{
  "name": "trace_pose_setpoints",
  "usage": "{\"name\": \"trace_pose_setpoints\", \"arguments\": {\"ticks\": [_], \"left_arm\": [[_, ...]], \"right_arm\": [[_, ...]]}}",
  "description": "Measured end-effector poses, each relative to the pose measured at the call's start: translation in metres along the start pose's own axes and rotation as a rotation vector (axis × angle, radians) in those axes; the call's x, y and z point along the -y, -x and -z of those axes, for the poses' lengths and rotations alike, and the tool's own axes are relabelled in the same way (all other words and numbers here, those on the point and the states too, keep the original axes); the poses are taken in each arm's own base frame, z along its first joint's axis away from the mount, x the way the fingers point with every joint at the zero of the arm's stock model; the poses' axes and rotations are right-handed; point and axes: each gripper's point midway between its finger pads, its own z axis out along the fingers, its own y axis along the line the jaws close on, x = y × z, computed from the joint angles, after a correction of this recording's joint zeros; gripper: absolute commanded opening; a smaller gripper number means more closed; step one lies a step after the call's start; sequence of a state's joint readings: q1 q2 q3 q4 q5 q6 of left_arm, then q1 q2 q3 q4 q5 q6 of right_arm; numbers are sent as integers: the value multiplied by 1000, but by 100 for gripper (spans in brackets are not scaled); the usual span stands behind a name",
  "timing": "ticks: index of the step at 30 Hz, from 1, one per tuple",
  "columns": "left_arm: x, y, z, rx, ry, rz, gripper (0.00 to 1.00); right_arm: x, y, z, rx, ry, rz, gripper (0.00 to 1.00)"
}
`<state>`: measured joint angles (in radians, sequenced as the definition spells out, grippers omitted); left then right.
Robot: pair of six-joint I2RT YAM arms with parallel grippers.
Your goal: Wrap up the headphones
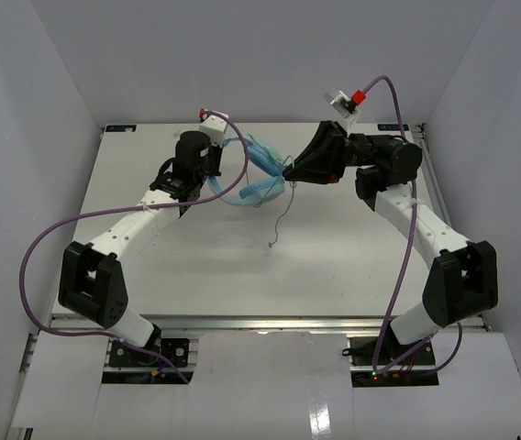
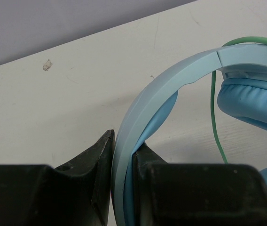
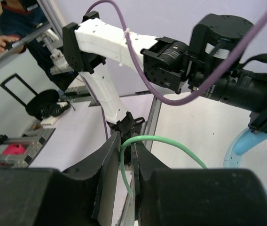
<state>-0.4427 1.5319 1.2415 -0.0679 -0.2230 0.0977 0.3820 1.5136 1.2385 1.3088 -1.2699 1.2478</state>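
The light blue headphones [image 1: 259, 176] are held up above the table's far middle between both arms. My left gripper [image 1: 215, 174] is shut on the padded headband [image 2: 143, 113], which runs up between its jaws [image 2: 123, 141]. One earcup [image 2: 251, 101] shows at the right of the left wrist view, with the green cable [image 2: 215, 122] hanging past it. My right gripper [image 1: 289, 168] is just right of the headphones and shut on the cable [image 3: 161, 139], which loops up out of its jaws [image 3: 126, 141]. The cable's loose end [image 1: 275, 234] dangles to the table.
The white table [image 1: 242, 266] has walls at the left, back and right. Purple arm cables [image 1: 40, 247] loop beside each arm. The left arm [image 3: 105, 47] crosses the upper part of the right wrist view. A rail [image 1: 430, 174] runs along the near edge.
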Motion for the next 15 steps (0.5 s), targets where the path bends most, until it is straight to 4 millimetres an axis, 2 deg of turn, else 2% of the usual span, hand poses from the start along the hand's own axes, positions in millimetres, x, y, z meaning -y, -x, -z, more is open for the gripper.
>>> {"name": "trace_pose_setpoints", "arguments": {"ticks": [5, 8, 11, 15], "left_arm": [[14, -9, -5, -22, -74, -49, 0], [21, -9, -4, -17, -119, -85, 0], [26, -11, -3, -16, -156, -132, 0], [31, -18, 0, -26, -202, -190, 0]], "right_arm": [[-11, 4, 0, -69, 40, 105, 20], [-11, -1, 3, -116, 56, 128, 19], [-4, -7, 9, -158, 53, 113, 19], [10, -10, 22, -183, 17, -8, 18]]}}
